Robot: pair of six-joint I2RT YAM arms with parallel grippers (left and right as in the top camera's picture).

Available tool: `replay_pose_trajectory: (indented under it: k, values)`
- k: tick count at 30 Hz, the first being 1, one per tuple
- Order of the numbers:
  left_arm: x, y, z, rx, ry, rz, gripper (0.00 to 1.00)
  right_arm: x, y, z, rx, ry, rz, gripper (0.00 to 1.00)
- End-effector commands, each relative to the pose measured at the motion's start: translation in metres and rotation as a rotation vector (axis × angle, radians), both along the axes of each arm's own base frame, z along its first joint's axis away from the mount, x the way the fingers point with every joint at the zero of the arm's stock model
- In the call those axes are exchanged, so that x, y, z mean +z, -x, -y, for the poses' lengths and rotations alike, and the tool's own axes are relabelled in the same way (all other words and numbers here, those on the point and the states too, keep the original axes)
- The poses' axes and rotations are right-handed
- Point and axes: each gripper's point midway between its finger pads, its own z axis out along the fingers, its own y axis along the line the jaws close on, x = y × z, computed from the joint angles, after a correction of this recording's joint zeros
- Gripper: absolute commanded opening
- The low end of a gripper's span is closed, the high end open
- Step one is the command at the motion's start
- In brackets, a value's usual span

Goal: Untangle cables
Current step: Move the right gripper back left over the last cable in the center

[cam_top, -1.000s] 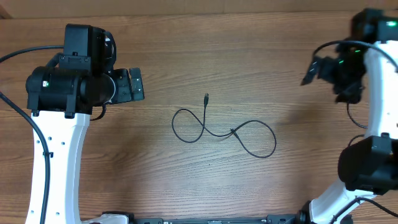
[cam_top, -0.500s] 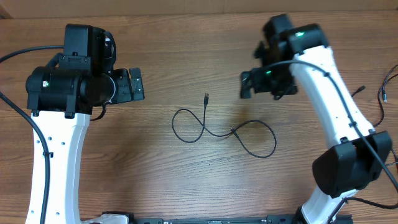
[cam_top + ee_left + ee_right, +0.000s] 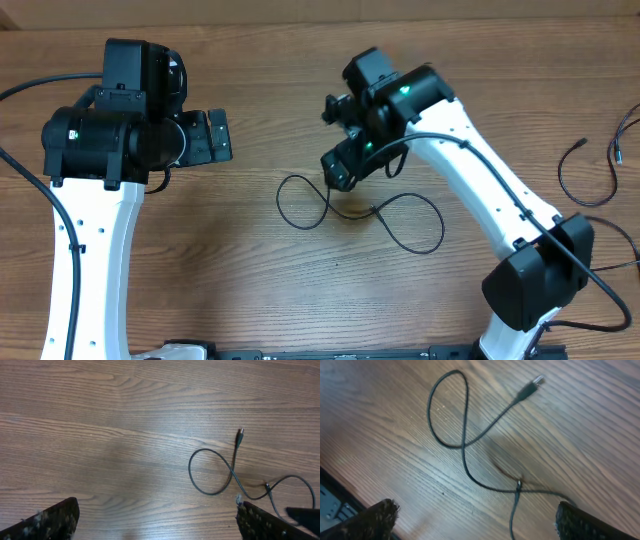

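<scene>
thin black cable [image 3: 374, 211] in a loose figure-eight on the woodgrain worktop [image 3: 300, 80], left fingers [image 3: 55, 520] and right fingers [image 3: 377, 519] spread wide, gripping nothing

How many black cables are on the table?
3. A looped cable lies in the middle; a second cable and third cable sit at the right edge, cut off, so more may hide.

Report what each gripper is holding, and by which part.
Nothing is held. The left gripper and the right gripper are both open and empty. The looped cable lies loose beneath the right one, with no finger touching it.
</scene>
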Motion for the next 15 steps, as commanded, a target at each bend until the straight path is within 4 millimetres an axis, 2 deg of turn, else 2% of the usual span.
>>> replay_pose_trajectory:
  k: [1,15]
  values:
    - [0.001,-0.001,0.001,-0.02,-0.004,0.004,1.0,-0.012,0.013,-0.002,0.054,-0.004,-0.005,1.0]
    - [0.001,-0.001,0.001,-0.02,-0.004,0.004,1.0,-0.084,0.029,-0.018,0.078,-0.121,-0.062,1.0]
